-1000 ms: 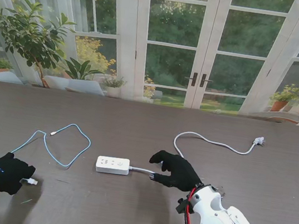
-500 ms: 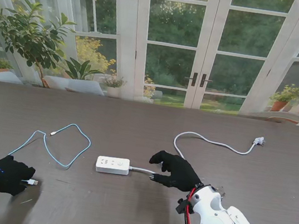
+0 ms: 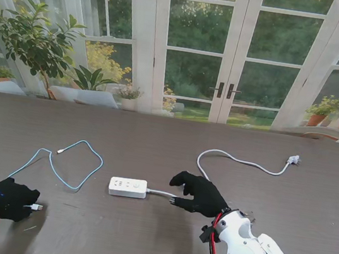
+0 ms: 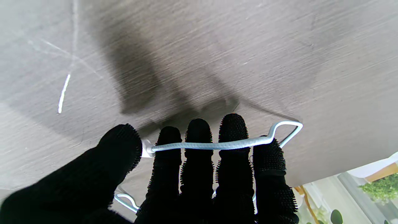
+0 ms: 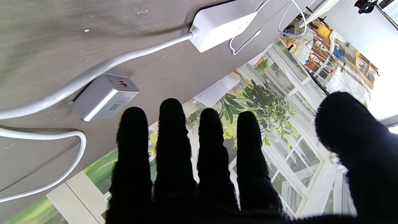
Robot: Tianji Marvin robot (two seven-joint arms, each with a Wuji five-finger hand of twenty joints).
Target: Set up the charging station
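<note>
A white power strip (image 3: 128,186) lies mid-table, and its white cord (image 3: 235,159) curls away to a plug (image 3: 292,160) at the far right. My right hand (image 3: 201,194) hovers open over that cord, just right of the strip. In the right wrist view its fingers (image 5: 174,140) spread above a small grey charger block (image 5: 104,96) that rests beside the cord (image 5: 124,59), with the power strip (image 5: 222,23) beyond. My left hand (image 3: 11,198) sits near the front left. Thumb and index finger pinch the white connector (image 4: 146,149) of a light blue charging cable (image 4: 211,145), whose loop (image 3: 77,167) trails toward the strip.
The dark wooden table (image 3: 168,136) stretches back to glass doors. Potted plants (image 3: 33,36) stand beyond its far left edge. A small pale mark (image 3: 30,228) lies near my left hand.
My left hand has drawn slightly nearer to me and to the left, still holding the cable end. The right hand has not moved.
</note>
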